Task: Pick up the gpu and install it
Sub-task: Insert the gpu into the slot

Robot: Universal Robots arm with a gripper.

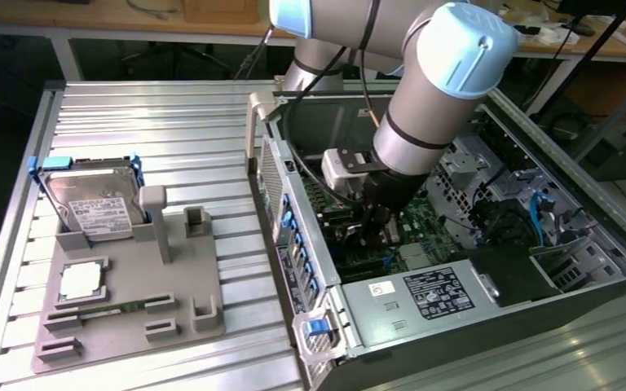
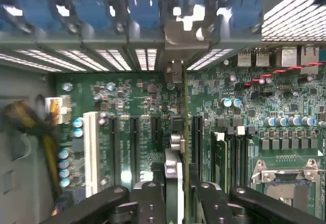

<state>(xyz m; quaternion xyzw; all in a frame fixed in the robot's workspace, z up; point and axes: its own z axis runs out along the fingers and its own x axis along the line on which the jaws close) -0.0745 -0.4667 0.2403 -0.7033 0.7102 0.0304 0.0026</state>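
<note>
In the wrist view I see the gpu edge-on, a thin card standing upright on the green motherboard. It lines up with a long expansion slot. Its silver bracket reaches the case's rear slot wall. My gripper straddles the card's near end, one black jaw on each side. In the exterior view the gripper is deep inside the open computer case, pointing down at the motherboard, and the arm hides the card.
A grey fixture lies on the slatted table at the exterior view's left, holding a hard drive, a processor and a memory stick. A power supply, cables and drive bays crowd the case. Yellow cables run beside the board.
</note>
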